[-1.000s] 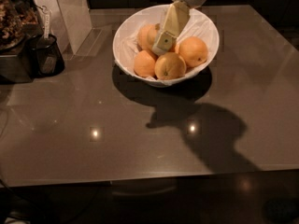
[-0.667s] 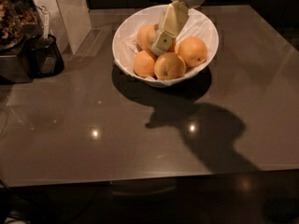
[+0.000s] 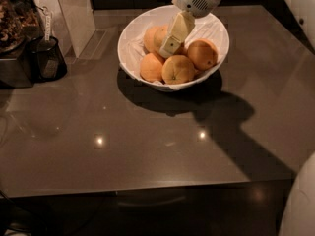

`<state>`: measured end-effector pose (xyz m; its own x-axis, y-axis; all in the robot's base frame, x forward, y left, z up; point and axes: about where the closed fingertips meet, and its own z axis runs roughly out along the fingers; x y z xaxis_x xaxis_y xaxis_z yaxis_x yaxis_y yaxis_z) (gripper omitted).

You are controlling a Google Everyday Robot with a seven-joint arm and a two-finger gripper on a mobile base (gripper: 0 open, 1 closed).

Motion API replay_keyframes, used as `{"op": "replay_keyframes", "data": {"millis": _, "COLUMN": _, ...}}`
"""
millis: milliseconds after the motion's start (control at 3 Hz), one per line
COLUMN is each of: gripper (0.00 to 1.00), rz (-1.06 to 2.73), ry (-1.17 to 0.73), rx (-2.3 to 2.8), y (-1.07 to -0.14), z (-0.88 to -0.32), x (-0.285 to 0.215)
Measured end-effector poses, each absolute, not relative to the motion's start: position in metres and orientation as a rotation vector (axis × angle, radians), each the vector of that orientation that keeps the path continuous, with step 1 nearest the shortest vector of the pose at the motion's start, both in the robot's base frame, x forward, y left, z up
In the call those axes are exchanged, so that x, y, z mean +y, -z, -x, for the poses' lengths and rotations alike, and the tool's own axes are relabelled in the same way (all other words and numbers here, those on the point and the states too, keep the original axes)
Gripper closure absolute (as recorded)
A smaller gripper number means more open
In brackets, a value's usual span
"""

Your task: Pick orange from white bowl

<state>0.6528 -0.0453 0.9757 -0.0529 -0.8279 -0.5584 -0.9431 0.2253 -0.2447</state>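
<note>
Displacement down and sideways is evident against the preceding frames: the gripper (image 3: pixel 169 47) is lowered inside the white bowl (image 3: pixel 127 49); lift has not begun, as judged; whether it is open or closed cannot be told. The orange (image 3: pixel 150 37) lies just left of the gripper tip, partly behind it; three smaller oranges (image 3: pixel 178 70) sit in front and to its right, on the paper lining (image 3: pixel 212 31).

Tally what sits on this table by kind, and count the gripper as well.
Oranges in view: 4, more possibly hidden
White bowl holding them: 1
Gripper, down among the fruit: 1
Dark container, far left on the table: 1
Total: 7
</note>
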Motion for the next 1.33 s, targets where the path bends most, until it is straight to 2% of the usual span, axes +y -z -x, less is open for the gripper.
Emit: {"op": "replay_keyframes", "data": {"millis": 1333, "gripper": 0.00, "rz": 1.617, "ry": -0.355, "rx": 1.992, "y": -0.924, "z": -0.678, "x": -0.027}}
